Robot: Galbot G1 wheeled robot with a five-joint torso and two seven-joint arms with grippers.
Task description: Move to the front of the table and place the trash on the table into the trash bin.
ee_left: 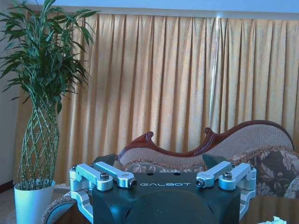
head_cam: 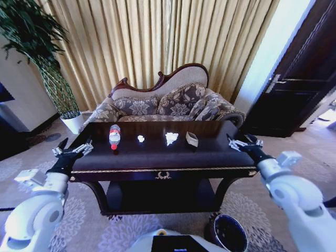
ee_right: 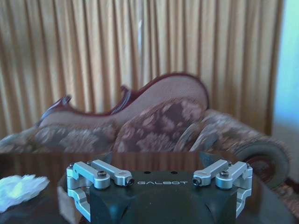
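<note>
I'm parked facing the table, with the sofa behind it. On the tabletop I see the bottle lying toward my left, then a small paper wad, a bigger paper wad and a small box in a row. My left gripper hovers at the table's left end, fingers spread wide; my right gripper at the right end, equally wide. The trash bin sits on the carpet below my right arm
</note>
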